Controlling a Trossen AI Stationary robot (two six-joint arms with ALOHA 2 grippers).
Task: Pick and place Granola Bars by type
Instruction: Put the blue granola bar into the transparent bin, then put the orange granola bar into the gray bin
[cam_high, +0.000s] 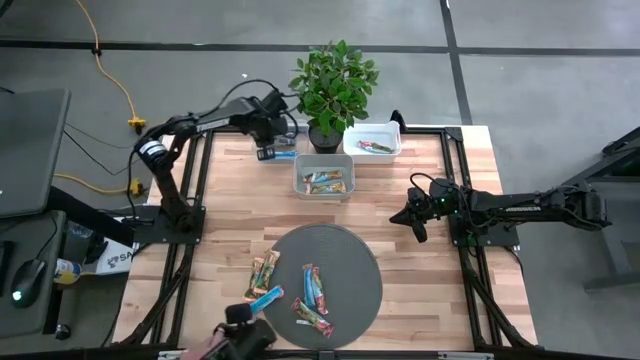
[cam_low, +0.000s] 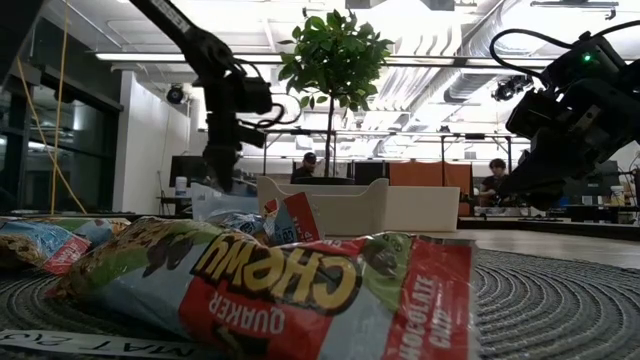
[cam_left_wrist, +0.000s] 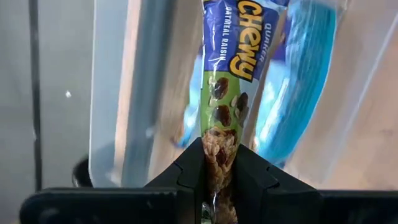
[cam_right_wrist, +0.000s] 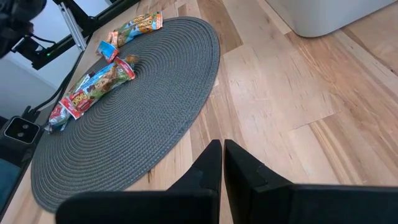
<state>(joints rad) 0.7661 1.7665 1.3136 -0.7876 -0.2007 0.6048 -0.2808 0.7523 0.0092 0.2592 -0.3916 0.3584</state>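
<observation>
My left gripper (cam_high: 268, 140) hangs over the far-left clear bin (cam_high: 281, 153), shut on a blue-and-green granola bar (cam_left_wrist: 233, 62). A bright blue bar (cam_left_wrist: 298, 81) lies in that bin below it. The middle bin (cam_high: 323, 180) holds yellow-brown bars, and the far-right bin (cam_high: 372, 140) holds a red-and-green one. Several more bars (cam_high: 315, 288) lie flat on the round grey mat (cam_high: 350, 260); one (cam_low: 300, 290) fills the low view's foreground. My right gripper (cam_high: 415, 222) is shut and waits above the bare wood to the right of the mat (cam_right_wrist: 124, 124). My left gripper pinches the granola bar between its two fingers at the wrapper's end (cam_left_wrist: 219, 149). The fingers (cam_left_wrist: 186, 174) come from above, pointing down. The bar is lifted clear and hangs lengthwise below the fingers, over the bin's opening.
A potted plant (cam_high: 333, 85) stands at the far edge between the bins. A dark device (cam_high: 245, 330) sits at the near edge beside the mat. Bare wood (cam_high: 440, 290) lies to the right of the mat. People sit at desks in the room behind (cam_low: 495, 175).
</observation>
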